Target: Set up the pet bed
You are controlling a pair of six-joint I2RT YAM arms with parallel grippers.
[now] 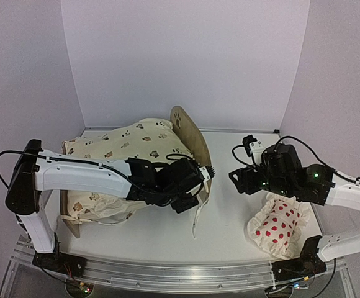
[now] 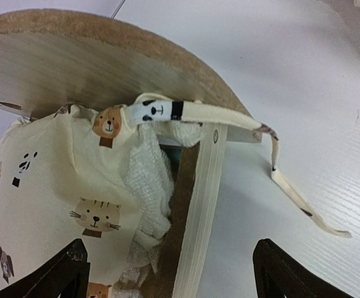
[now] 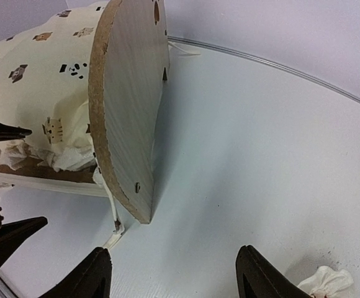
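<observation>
Your left claw (image 2: 171, 273) stands wide and empty at the bed (image 1: 189, 133), which sits left of the worktop's centre. It is probably there to deal with the loose cushion (image 1: 136, 139) tie (image 2: 292, 192). Your right claw (image 3: 174, 267), also wide and empty, hovers nearby.

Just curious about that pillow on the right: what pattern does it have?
The pillow is white with red dots; the top view shows it best.

**Bench load-out**

White bench (image 1: 229, 208) carried two things. The pet bed (image 1: 190, 133) stood left of centre, its plywood end boards upright on the surface. A cream tie (image 1: 197, 220) trailed from it, flat on the bench. A red-dotted pillow (image 1: 279, 226) lay toward the right near edge, well apart from the bed.
</observation>
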